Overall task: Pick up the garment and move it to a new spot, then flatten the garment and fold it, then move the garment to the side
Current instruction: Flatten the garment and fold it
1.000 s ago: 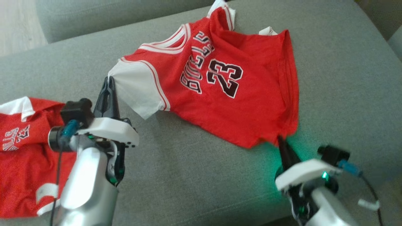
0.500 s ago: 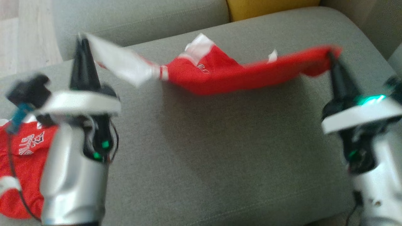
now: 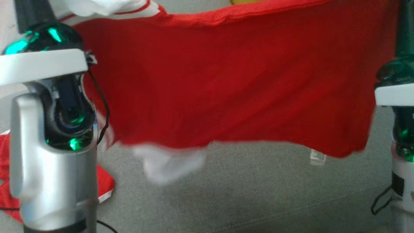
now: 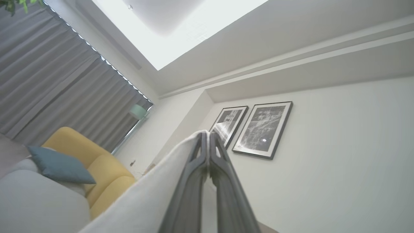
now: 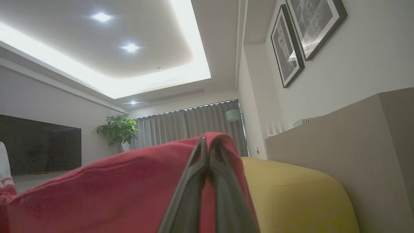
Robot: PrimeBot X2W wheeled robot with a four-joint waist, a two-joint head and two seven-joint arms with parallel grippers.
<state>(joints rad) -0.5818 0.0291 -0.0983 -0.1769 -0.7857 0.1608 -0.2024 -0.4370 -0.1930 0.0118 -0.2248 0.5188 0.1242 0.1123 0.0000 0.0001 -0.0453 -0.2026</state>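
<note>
Up over the grey sofa (image 3: 258, 194), the left gripper (image 4: 207, 136) is clamped on the white sleeve (image 4: 145, 200) of the garment (image 3: 233, 87) and the right gripper (image 5: 207, 142) on its red edge. The garment hangs spread between them. A second red jersey (image 3: 105, 186) lies on the sofa at the robot's left.

Red garment (image 3: 226, 90) of matt knit cloth, grey sofa (image 3: 258, 194) in coarse woven fabric, my left claw (image 4: 207, 134) in dull dark plastic, my left forearm (image 3: 51, 168) shell smooth, glossy silver
</note>
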